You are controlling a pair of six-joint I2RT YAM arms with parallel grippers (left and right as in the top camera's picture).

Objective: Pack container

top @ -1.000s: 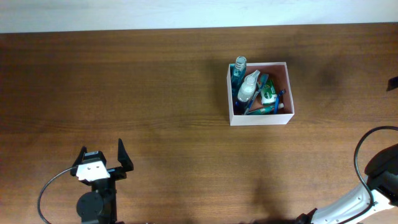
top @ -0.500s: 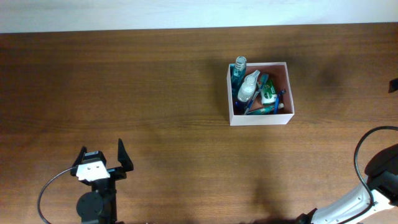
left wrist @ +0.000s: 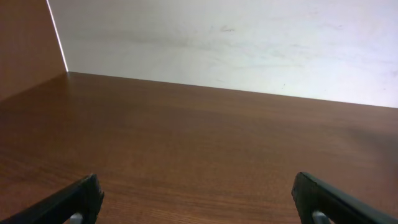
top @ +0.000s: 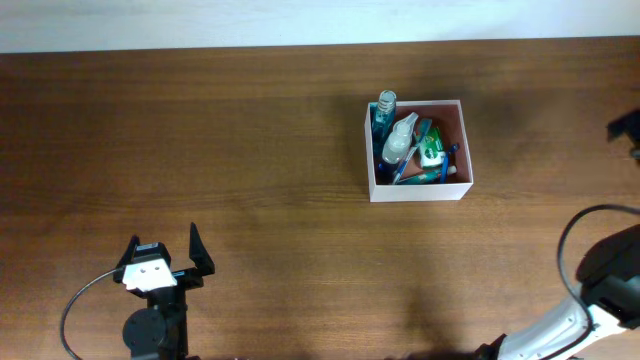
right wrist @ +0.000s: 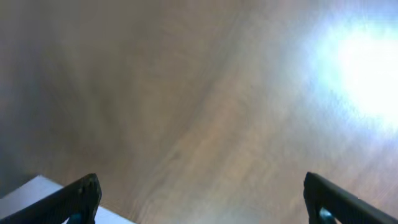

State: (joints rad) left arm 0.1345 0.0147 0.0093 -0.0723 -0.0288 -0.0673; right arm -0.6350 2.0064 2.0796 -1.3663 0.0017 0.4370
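The container (top: 420,191), a square white-walled box with a pinkish-brown inside, stands right of the table's middle in the overhead view. It holds a blue bottle (top: 384,112), a white spray bottle (top: 398,140), a green tube (top: 432,150) and a blue toothbrush (top: 425,175). My left gripper (top: 163,242) is open and empty near the front left, far from the container; in its wrist view (left wrist: 196,186) only bare table lies between the fingers. My right gripper (right wrist: 200,183) is open and empty over blurred table; overhead only a dark tip (top: 625,125) shows at the right edge.
The brown wooden table (top: 250,150) meets a white wall (left wrist: 217,37) at the back. My right arm and its cable (top: 600,270) curve along the front right corner. A pale corner (right wrist: 37,199) shows at the lower left of the right wrist view.
The dark tip of my right gripper at the right edge has shifted slightly up and left, and the right arm has moved a little. The left arm and the container are unchanged.
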